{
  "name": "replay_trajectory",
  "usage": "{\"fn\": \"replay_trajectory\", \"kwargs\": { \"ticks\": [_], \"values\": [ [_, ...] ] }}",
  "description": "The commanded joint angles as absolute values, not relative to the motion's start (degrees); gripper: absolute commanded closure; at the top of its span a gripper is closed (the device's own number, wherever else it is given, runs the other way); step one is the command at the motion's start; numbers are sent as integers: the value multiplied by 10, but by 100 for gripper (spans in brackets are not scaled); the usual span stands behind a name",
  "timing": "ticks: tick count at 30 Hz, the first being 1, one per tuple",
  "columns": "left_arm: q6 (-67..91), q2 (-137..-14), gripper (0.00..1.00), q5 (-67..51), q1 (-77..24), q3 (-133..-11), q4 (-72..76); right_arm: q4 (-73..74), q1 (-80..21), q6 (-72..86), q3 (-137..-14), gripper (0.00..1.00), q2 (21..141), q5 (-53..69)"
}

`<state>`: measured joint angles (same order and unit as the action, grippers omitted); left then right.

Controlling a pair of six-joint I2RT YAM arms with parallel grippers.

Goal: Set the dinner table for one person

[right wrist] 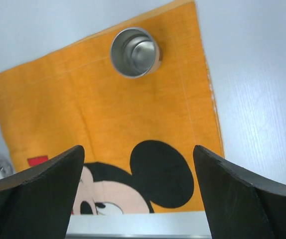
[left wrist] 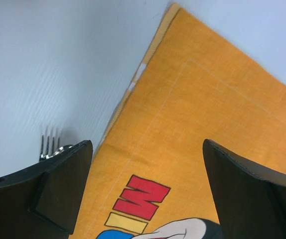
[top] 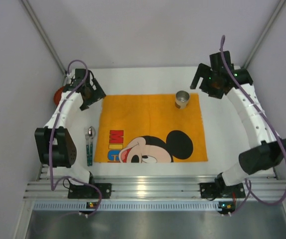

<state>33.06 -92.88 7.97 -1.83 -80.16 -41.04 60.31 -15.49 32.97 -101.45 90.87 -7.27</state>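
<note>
Lying flat, matte white dinner table under orange cloth; left hand, right hand both released, empty

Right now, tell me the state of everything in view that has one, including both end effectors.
Orange cartoon-mouse cloth: spread flat on the white tabletop.
Small round metal cup: upright, mouth up, looks empty, on the cloth's far right corner.
Silver cutlery with a teal handle: lying flat beside the cloth's left edge.
Left end effector: open, empty.
Right end effector: open, empty.
</note>
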Motion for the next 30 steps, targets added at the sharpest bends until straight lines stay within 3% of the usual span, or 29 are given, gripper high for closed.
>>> {"fn": "replay_trajectory", "kwargs": {
  "ticks": [1, 11, 16, 21, 22, 30],
  "values": [
    [353, -973, 2, 62, -18, -870, -374, 603, -170, 326, -934, 9, 823, -13],
    [345, -1051, 2, 134, 26, -1041, -386, 506, -176, 251, -776, 7, 622, 7],
    [367, -1058, 7, 69, 111, -1001, -379, 506, -174, 232, -698, 6, 544, 61],
    [406, -1014, 11, -52, 191, -862, -281, 512, -174, 243, -641, 2, 464, 84],
    [408, -1006, 6, -57, 192, -852, -270, 513, -174, 242, -627, 0, 453, 70],
    [421, -1033, 5, -20, 192, -854, -279, 577, -173, 178, -642, 0, 458, 19]
  ]
}}
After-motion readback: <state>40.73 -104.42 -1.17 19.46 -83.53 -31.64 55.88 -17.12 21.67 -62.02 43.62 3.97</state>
